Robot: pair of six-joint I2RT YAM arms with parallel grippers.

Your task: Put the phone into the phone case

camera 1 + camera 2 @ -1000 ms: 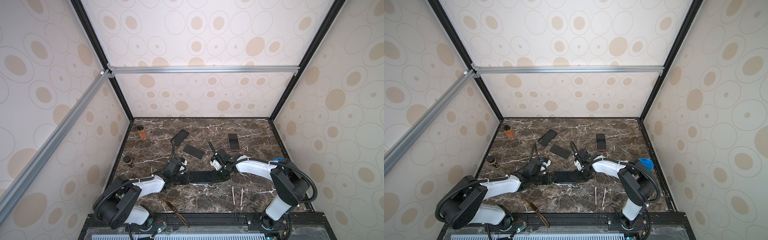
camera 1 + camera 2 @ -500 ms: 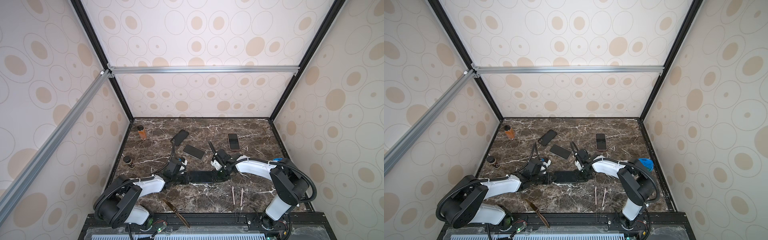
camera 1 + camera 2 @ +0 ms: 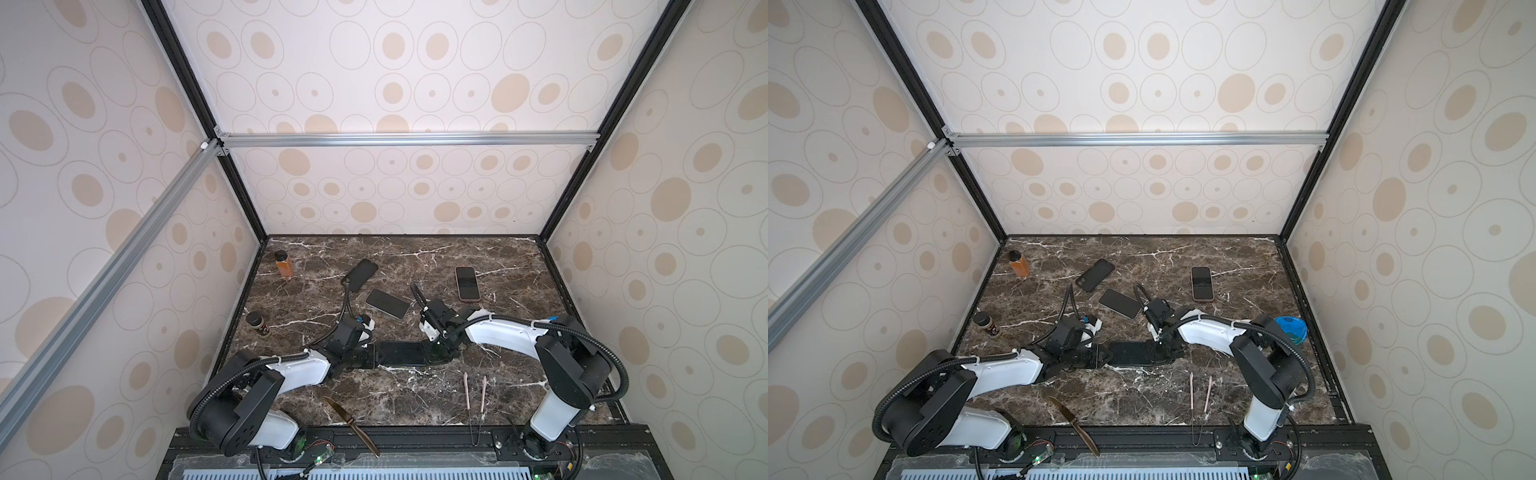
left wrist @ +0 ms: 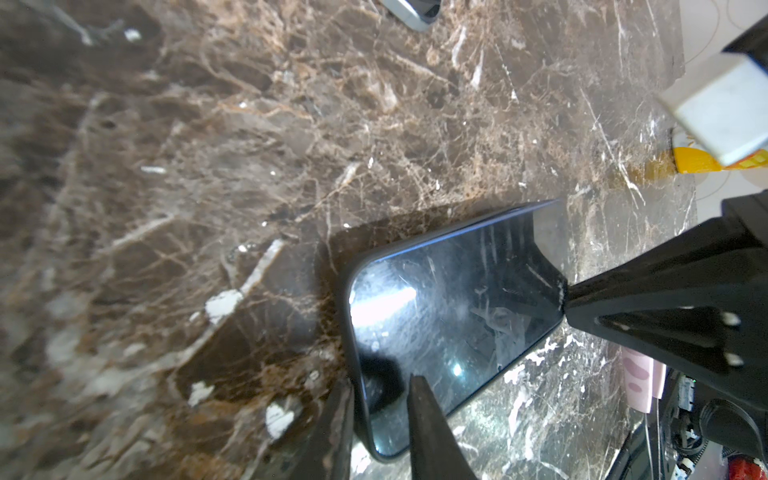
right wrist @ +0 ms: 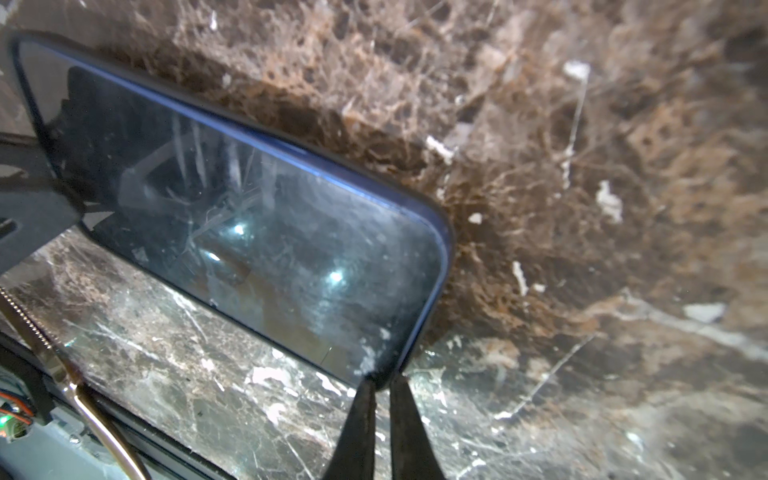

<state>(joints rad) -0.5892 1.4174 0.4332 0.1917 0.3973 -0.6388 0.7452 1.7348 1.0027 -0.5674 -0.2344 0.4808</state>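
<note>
Two hands flanked the phone (image 5: 249, 232) on the surface (image 5: 582, 166): left hand (image 4: 380, 386) pinching its end, right hand (image 5: 380, 386) newly pressed together at the phone case (image 5: 445, 245) corner, probably seating it.

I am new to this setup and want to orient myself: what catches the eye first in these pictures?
Both arms meet at the front middle of the marble table, over a dark phone between them: the left end effector grips one end, and the right end effector, shut, touches the opposite corner. A knife overhangs the table's front edge.
</note>
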